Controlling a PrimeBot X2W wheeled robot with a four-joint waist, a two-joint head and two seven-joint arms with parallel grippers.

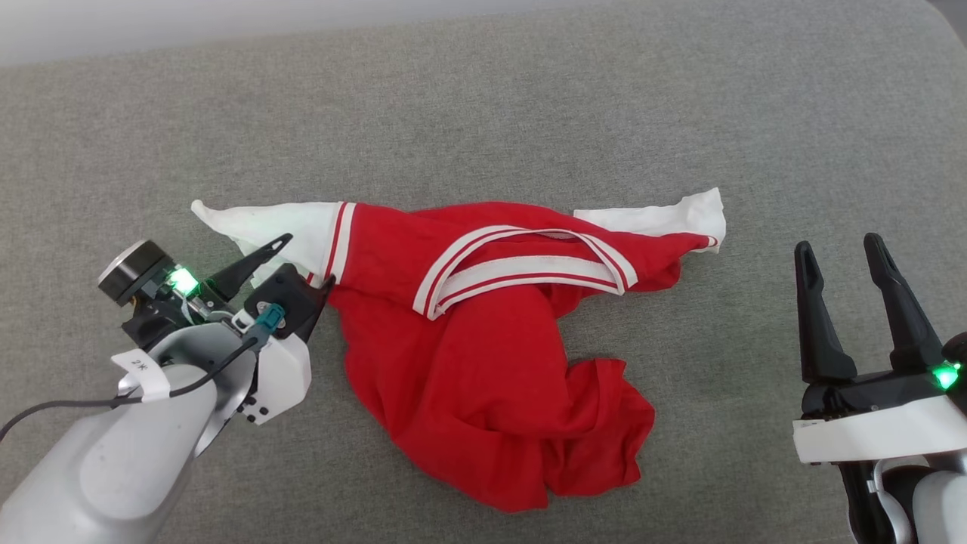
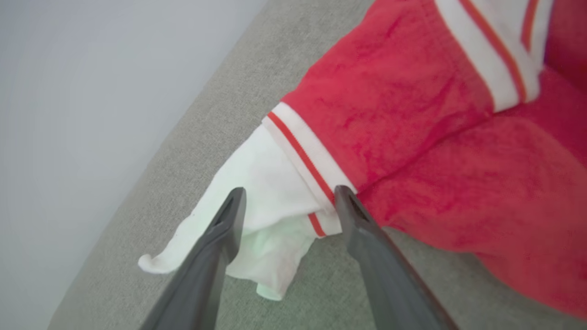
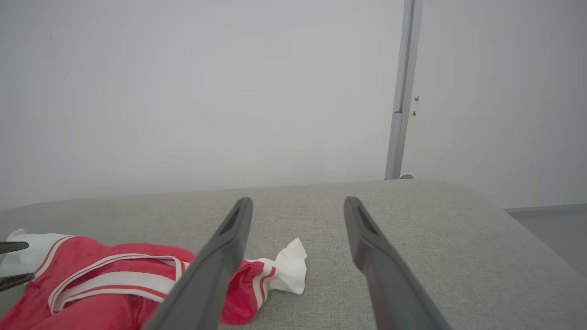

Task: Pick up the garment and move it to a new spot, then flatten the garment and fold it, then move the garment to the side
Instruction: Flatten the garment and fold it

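Garment (image 1: 483,363): thin soft jersey cloth, matt, creased; white sleeves of the same cloth.
Tabletop (image 1: 529,113): coarse grey woven fabric, matt.
Left end effector (image 1: 308,259), right end effector (image 1: 838,242): smooth dark plastic, dull finish.
Left forearm shell (image 1: 113,461): pale grey, smooth, faint sheen.

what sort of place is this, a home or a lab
Probably a plain indoor test room, though I can't be sure. A red and white garment lies on a broad grey fabric-covered surface, like a padded table or cushion, backed by a bare pale wall with a grey vertical strip.
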